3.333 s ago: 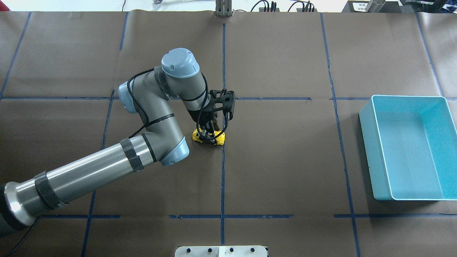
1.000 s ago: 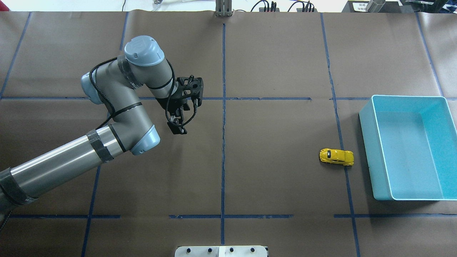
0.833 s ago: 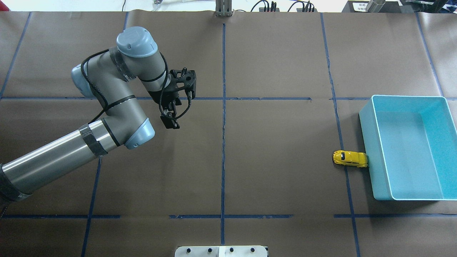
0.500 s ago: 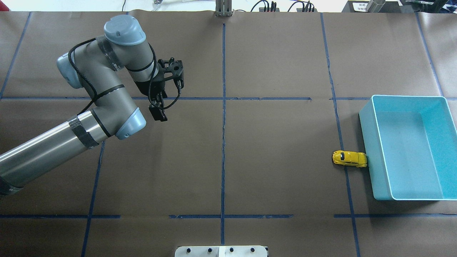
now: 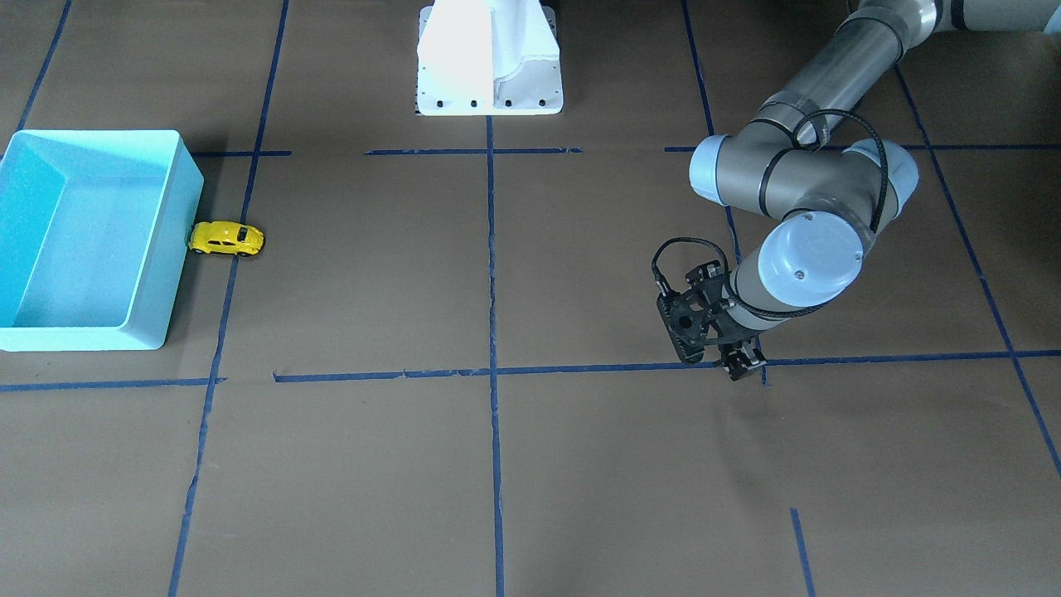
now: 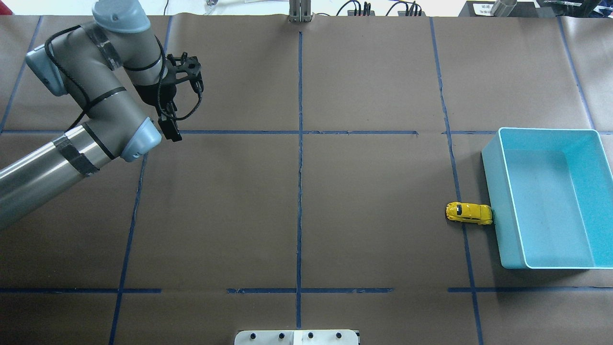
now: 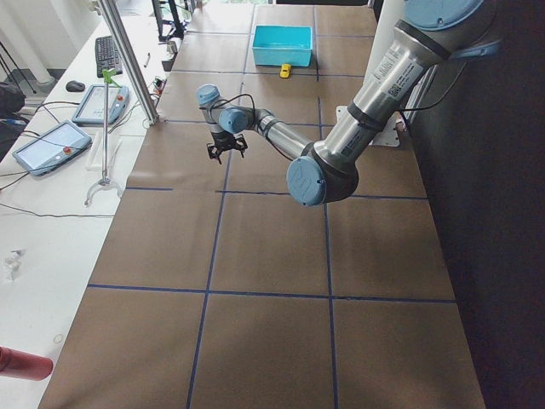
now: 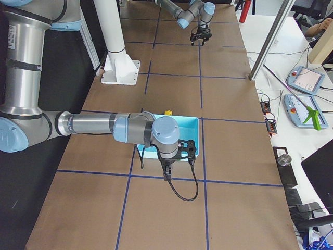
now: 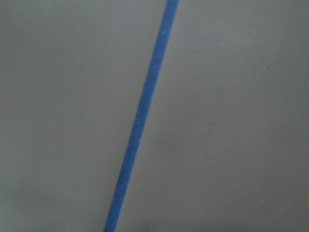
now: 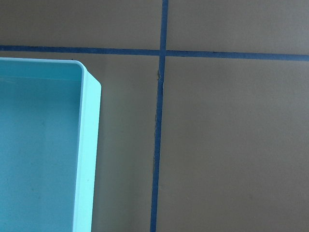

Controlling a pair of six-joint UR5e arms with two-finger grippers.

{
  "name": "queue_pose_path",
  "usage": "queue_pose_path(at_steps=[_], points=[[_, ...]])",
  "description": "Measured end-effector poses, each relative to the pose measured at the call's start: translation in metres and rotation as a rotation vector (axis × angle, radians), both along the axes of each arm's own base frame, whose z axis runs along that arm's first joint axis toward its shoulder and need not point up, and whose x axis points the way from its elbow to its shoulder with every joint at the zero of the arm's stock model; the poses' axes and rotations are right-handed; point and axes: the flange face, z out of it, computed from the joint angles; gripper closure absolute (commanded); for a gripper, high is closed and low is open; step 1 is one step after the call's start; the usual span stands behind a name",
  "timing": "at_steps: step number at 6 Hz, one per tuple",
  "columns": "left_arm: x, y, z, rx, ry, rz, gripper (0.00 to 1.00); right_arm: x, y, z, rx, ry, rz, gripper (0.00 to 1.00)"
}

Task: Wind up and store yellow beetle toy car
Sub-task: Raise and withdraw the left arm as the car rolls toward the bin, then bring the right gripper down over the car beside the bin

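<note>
The yellow beetle toy car (image 6: 469, 213) is found on the table (image 6: 373, 191) at the right of the overhead frame. It stands on its wheels, with one end touching the outer left wall of the turquoise bin (image 6: 493, 177). It is outside the bin, not in it.

The step in hand is judged to be the storing, so the car must be picked up and set inside. The left gripper (image 6: 171, 130) is seen at the upper left of the overhead frame, well apart from the car, and nothing is held in it. Its jaws are wide open. The right gripper (image 8: 166, 172) is shown only in the right side view, near the bin, and its jaws are wide open too.

For a good grasp, the car should be taken across its two long sides, because one end is blocked by the wall. It should be approached from straight above, as a small push could make it roll. It must be lifted higher than the rim before it is carried over.

Inside the bin nothing is seen; only its bare turquoise floor is shown
</note>
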Motion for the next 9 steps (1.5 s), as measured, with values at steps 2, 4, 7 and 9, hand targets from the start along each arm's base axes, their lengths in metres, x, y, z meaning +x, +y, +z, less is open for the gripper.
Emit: queue_pose_path(at_steps=[2,4,7,9], points=[[-0.078,-0.020,0.048,-0.090,-0.060,-0.107,0.00,-0.005,-0.009,-0.021,0.110,0.010,-0.032,0.00],[-0.188,-0.031,0.103,-0.325,-0.172,-0.302,0.00,-0.027,-0.024,-0.065,0.296,0.019,-0.101,0.00],[-0.356,-0.012,0.186,-0.574,-0.233,-0.583,0.00,-0.127,-0.041,-0.132,0.450,-0.007,-0.327,0.00],[-0.426,0.022,0.237,-0.755,-0.248,-0.781,0.00,-0.210,-0.032,-0.178,0.555,-0.032,-0.506,0.00]])
